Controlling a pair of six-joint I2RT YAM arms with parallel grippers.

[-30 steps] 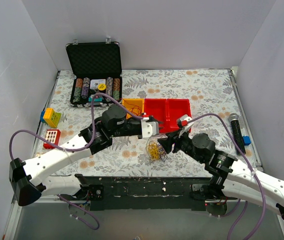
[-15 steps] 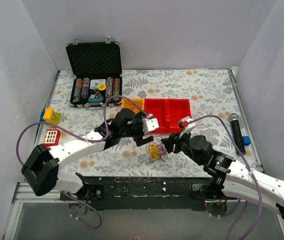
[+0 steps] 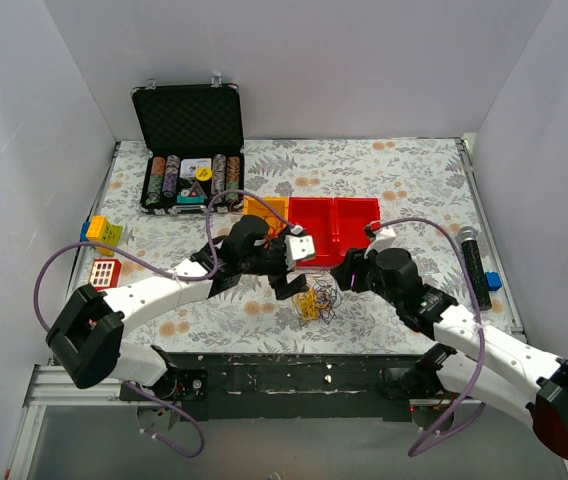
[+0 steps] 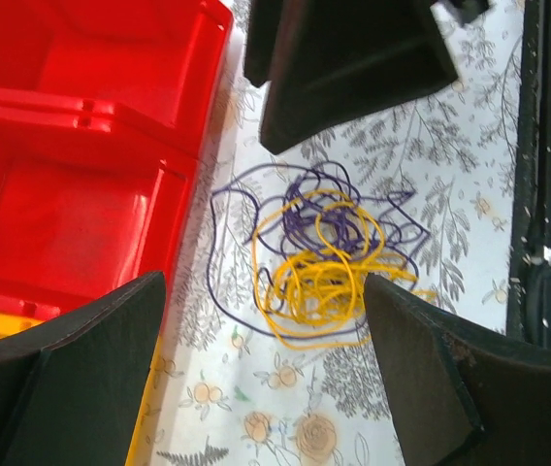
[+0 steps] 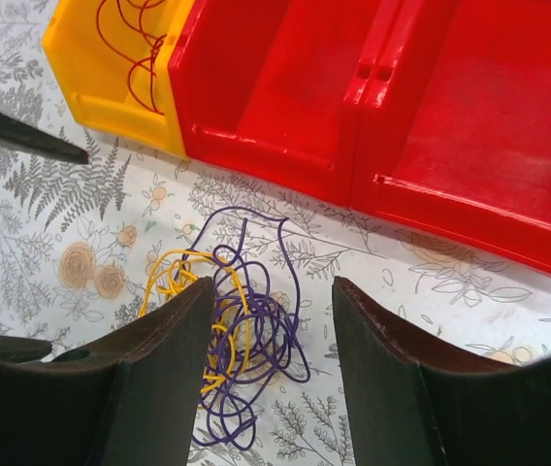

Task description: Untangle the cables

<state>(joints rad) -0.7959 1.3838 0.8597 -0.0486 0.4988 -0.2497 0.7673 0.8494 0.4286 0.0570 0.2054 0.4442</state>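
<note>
- The cables (image 3: 314, 300) are seen as a small tangle of yellow and purple wire lying on the floral table (image 3: 414, 190), near its front edge and just in front of the red bins (image 3: 336, 228)
- In the left wrist view the tangle (image 4: 319, 262) is framed between the two fingers of the left gripper (image 4: 264, 291), whose jaws are spread wide with nothing held
- The right gripper (image 5: 274, 291) is held partly open over the tangle (image 5: 232, 320), with nothing clasped
- From above, the left gripper (image 3: 294, 280) and the right gripper (image 3: 344, 275) are seen on either side of the wires, facing each other
- No finger touches the wires
- A red wire (image 5: 130, 49) is seen looped inside the yellow bin (image 5: 91, 87), which stands against the left red bin
- An open case of poker chips (image 3: 189, 150) is set at the far left of the table
</note>
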